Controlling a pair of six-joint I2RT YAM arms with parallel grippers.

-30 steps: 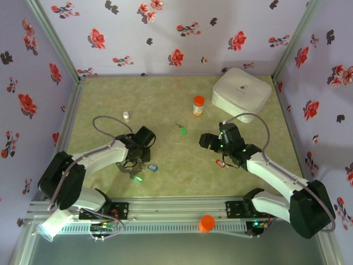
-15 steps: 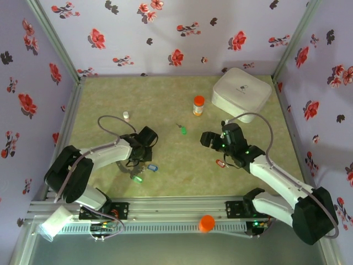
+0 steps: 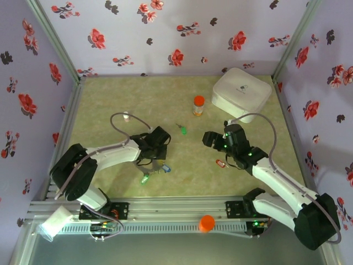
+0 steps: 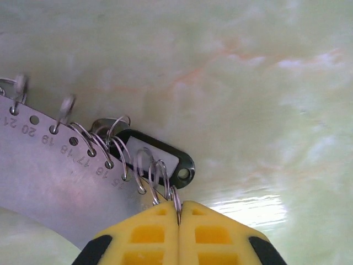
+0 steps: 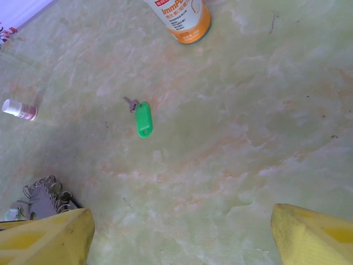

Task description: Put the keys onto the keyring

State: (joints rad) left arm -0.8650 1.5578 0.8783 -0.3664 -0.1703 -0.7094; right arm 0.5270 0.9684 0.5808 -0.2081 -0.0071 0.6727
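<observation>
My left gripper (image 4: 179, 208) is clenched on the rim of the keyring (image 4: 49, 165), a flat grey hoop with numbered holes and a row of small wire loops. One loop sits right in the seam between my yellow fingers (image 4: 149, 240), and a dark tag (image 4: 157, 157) lies under the hoop against the table (image 4: 248, 83). From above, the hoop sits low in front of my left arm, near the middle of the table's front half. My right gripper (image 5: 182, 243) is released, jaws wide, hanging over the table. The green key (image 5: 143, 118) lies loose ahead of it, well short of the bottle (image 5: 182, 19) and apart from the vial (image 5: 19, 109). A red key (image 3: 220, 163) lies just beside my right arm. I judge my job now is to hold the hoop firm and level, because a pinch this close to the edge could let it swivel. I should turn a free loop toward my right side before anything is threaded. With the right, I would drop straight over the green tag and close across its narrow width. It is flat and thin, so a shallow bite might skid it along the smooth surface.
</observation>
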